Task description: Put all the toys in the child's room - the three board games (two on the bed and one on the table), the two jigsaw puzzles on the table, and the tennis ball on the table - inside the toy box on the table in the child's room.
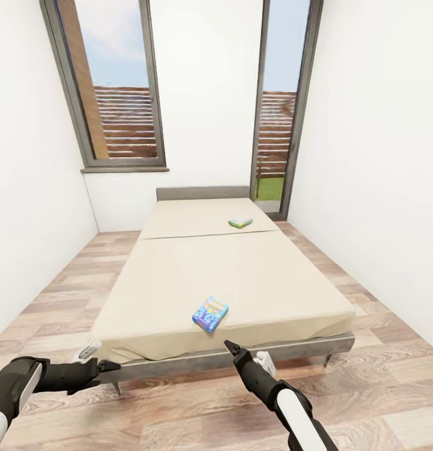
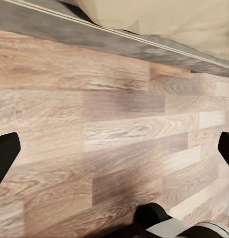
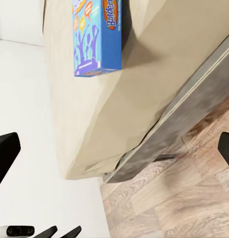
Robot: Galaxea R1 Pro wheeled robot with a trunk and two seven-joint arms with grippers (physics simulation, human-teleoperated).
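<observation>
Two board games lie on the bed [image 1: 254,275]. A blue box [image 1: 210,313] sits near the foot edge, and a green-white box [image 1: 240,222] lies far off by the headboard. My right gripper [image 1: 246,352] hangs open just below the foot edge, a little short of the blue box. In the right wrist view the blue board game [image 3: 97,37] lies on the mattress [image 3: 159,74] ahead of the open gripper [image 3: 114,148]. My left gripper [image 1: 99,357] is open near the bed's left foot corner. The left wrist view has it [image 2: 114,153] over wood floor beside the grey bed frame [image 2: 119,42].
White walls stand close on both sides of the bed. A window [image 1: 113,88] is at the back left and a tall glass door [image 1: 279,106] at the back right. Wood-plank floor [image 1: 379,376] runs along both sides and in front of the bed.
</observation>
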